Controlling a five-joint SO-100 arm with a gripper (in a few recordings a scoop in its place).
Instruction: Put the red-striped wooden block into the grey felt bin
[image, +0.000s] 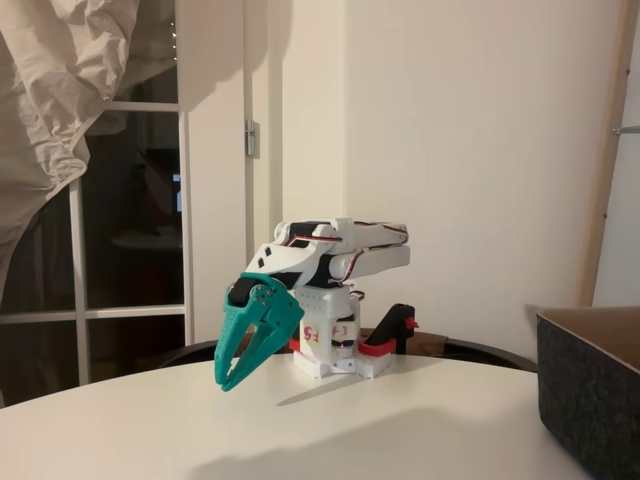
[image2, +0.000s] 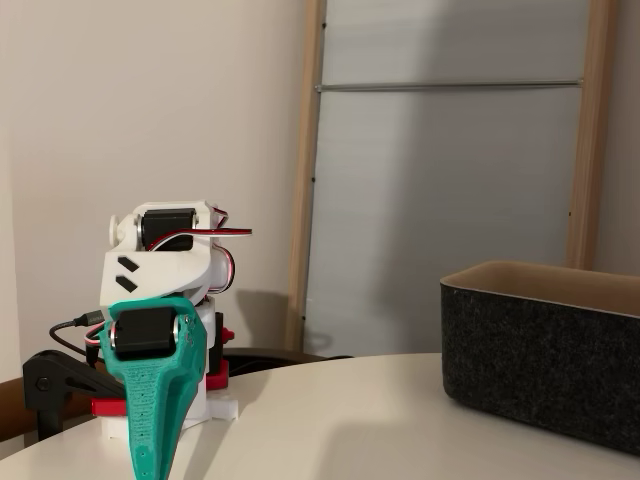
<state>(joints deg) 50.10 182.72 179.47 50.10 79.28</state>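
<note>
My arm is folded down over its white base (image: 335, 345), with my teal claw (image: 232, 378) pointing forward and slightly down over the white round worktop (image: 300, 430). In a fixed view the two fingers stand closed together at the tips, with nothing between them; the tips hang well above the surface and do not touch it. In the other fixed view my claw (image2: 150, 460) is seen edge-on, one tapered teal blade running down to the lower frame edge, black servo at its top.

The grey felt bin (image2: 540, 375) stands on the worktop at the right in both fixed views, upright, dark charcoal walls, tan-brown inside visible along the rim. It is well apart from my claw. In a fixed view it is cut by the right edge (image: 590, 400).

A black and red clamp (image: 392, 335) sits beside my base.
</note>
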